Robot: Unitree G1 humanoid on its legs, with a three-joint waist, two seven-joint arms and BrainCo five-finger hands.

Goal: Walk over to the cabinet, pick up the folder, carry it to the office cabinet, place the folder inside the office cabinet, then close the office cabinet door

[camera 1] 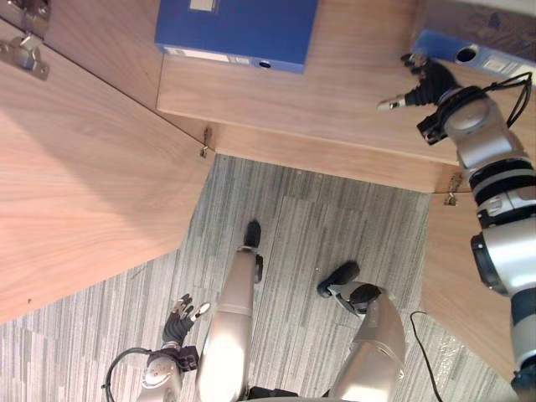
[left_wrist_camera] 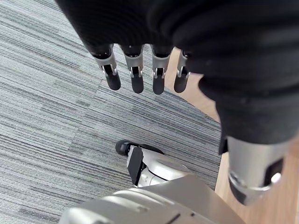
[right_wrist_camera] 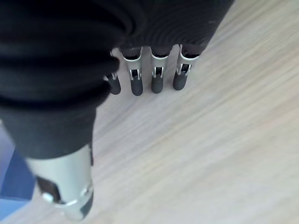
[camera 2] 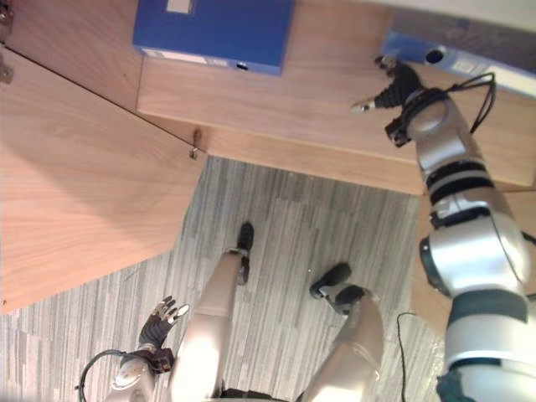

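Left eye view: right hand (camera 1: 430, 80) reaches out over the cabinet shelf (camera 1: 335, 92), fingers straight, holding nothing, just beside the blue folder (camera 1: 440, 44) lying there. Left hand (camera 1: 179, 322) hangs low, fingers relaxed.

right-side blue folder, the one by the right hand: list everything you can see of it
The blue folder looks like a stiff binder. It appears to lie flat on the wooden cabinet shelf, at the shelf's right end, with its spine facing the robot. The spine carries a round finger hole and a white label. Its far part runs out of view. The right hand, fingers straight, sits at the folder's near-left corner; whether it touches the folder cannot be told.
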